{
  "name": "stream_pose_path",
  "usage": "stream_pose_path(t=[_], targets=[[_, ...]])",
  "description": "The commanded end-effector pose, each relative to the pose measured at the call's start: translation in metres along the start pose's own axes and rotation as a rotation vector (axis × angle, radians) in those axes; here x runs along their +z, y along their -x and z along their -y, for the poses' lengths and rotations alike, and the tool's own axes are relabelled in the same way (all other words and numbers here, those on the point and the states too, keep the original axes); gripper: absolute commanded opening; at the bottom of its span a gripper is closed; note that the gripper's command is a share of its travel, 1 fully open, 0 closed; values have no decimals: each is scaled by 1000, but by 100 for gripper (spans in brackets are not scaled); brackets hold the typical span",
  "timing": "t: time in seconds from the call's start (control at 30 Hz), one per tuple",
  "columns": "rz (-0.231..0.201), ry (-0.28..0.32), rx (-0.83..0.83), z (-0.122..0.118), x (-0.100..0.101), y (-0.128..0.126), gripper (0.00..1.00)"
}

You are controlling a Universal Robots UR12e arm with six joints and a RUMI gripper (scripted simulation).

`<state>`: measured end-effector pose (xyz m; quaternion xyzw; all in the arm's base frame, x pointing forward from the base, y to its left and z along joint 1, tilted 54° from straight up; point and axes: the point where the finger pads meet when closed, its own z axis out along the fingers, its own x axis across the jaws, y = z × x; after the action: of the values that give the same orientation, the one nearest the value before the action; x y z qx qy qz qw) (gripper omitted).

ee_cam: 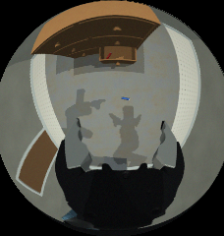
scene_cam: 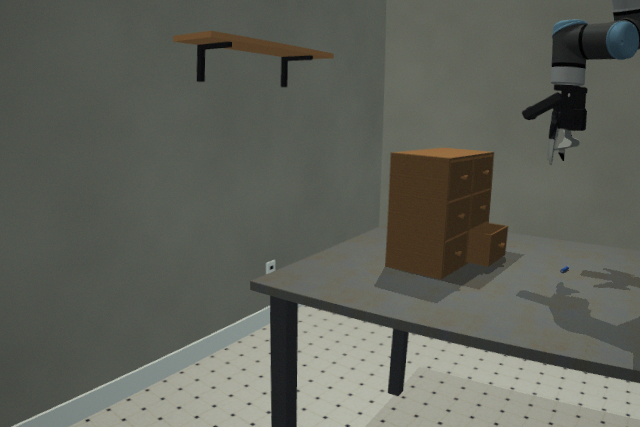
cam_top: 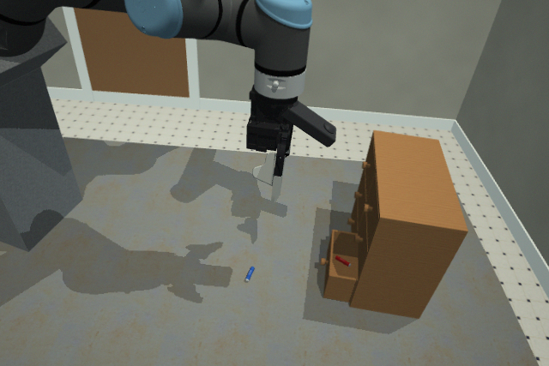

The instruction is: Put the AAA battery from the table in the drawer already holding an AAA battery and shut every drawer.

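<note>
The blue AAA battery (cam_top: 250,273) (scene_cam: 564,269) (ee_cam: 125,98) lies on the table in front of the chest. The wooden chest (cam_top: 412,264) (scene_cam: 416,210) (ee_cam: 99,14) stands upright. One bottom drawer (cam_top: 340,289) (scene_cam: 478,246) (ee_cam: 118,61) is pulled out, on the right in the exterior view. A red AAA battery (cam_top: 342,261) (ee_cam: 109,56) lies inside it; the drawer wall hides it in the exterior view. The other drawers look shut. My gripper (cam_top: 268,185) (scene_cam: 556,159) (ee_cam: 122,120) points down, open and empty, high above the table, away from both the blue battery and the chest.
The grey table (cam_top: 146,327) (scene_cam: 330,288) carries the chest near its far end from the arm's base. The open drawer's knob (cam_top: 323,261) (scene_cam: 500,245) sticks out toward the battery side. A wall shelf (scene_cam: 258,45) hangs beyond the table. Arm shadows fall near the blue battery.
</note>
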<state>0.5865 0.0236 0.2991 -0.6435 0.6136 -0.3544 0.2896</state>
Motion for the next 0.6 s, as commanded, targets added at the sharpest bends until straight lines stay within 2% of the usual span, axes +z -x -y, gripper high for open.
stream_pose_path(t=[0.0, 0.57], targets=[[0, 8, 0, 35, 3, -4, 100], [0, -4, -4, 37, 5, -4, 100]])
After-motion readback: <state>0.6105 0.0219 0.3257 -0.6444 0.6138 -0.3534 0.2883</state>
